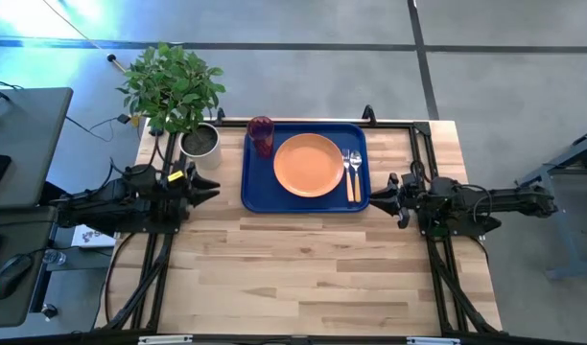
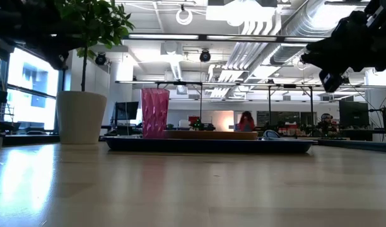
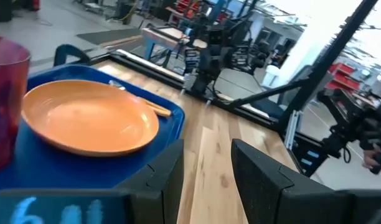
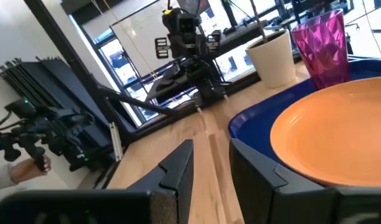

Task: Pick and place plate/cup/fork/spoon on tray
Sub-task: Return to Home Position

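The blue tray [image 1: 257, 190] lies at the table's far middle. On it rest the orange plate [image 1: 308, 165], the dark red cup [image 1: 261, 134] at its far left corner, and the fork [image 1: 348, 172] and spoon [image 1: 356, 171] side by side along its right end. My left gripper [image 1: 215, 188] hovers open just left of the tray, empty. My right gripper [image 1: 380, 199] hovers open just right of the tray's near right corner, empty. The plate [image 3: 84, 118] and cup [image 3: 7, 99] show in the left wrist view, and the plate [image 4: 340, 137] and cup [image 4: 321, 43] in the right wrist view.
A potted plant in a pale pot [image 1: 199, 142] stands left of the tray at the far left. Black frame rails [image 1: 437, 249] run along the table's left and right sides. The near half of the wooden table [image 1: 303, 278] is bare wood.
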`<state>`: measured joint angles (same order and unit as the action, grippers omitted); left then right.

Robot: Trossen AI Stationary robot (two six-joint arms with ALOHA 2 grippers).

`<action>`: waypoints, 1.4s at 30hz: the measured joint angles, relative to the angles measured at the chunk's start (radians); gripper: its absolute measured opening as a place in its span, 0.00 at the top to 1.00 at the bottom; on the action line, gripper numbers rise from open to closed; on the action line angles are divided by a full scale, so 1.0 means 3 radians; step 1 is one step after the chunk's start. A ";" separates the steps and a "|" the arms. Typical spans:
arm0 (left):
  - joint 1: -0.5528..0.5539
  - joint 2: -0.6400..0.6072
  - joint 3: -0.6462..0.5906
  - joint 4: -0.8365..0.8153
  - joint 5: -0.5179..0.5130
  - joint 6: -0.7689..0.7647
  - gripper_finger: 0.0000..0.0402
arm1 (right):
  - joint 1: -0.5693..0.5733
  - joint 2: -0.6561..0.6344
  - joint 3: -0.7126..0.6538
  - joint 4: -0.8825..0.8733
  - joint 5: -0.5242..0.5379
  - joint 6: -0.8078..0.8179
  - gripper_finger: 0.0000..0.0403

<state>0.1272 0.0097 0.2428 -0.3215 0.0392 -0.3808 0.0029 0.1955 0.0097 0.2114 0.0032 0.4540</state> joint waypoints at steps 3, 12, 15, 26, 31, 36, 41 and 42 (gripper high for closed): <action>0.0000 0.0000 0.0000 0.0049 0.0086 0.0139 0.69 | -0.0002 0.0000 0.0000 -0.0020 0.0027 0.0043 0.77; 0.0000 0.0001 0.0000 0.0190 0.0128 0.0346 0.69 | -0.0004 0.0000 -0.0001 -0.0066 0.0044 0.0058 0.77; 0.0000 0.0000 -0.0093 0.0522 0.0140 0.0438 0.69 | -0.0004 0.0000 -0.0001 -0.0084 0.0044 0.0049 0.77; -0.0001 -0.0001 -0.0648 0.1350 0.0286 0.0347 0.69 | -0.0004 0.0000 -0.0003 -0.0117 0.0043 0.0058 0.77; -0.0001 0.0005 -0.0772 0.1464 0.0224 0.0409 0.69 | -0.0004 0.0000 -0.0003 -0.0118 0.0041 0.0058 0.77; 0.0001 0.0008 -0.0771 0.1382 0.0123 0.0557 0.69 | -0.0004 0.0000 -0.0003 -0.0118 0.0041 0.0058 0.77; 0.0000 0.0010 -0.0769 0.1141 0.0121 0.0610 0.69 | -0.0004 0.0000 -0.0004 -0.0118 0.0040 0.0058 0.77; 0.0000 0.0022 -0.0771 0.1142 0.0112 0.0610 0.69 | -0.0004 0.0000 -0.0004 -0.0118 0.0039 0.0058 0.77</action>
<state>0.1272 0.0163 0.0116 0.0212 0.0729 -0.1978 0.0017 0.1955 0.0086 0.1761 0.0151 0.4713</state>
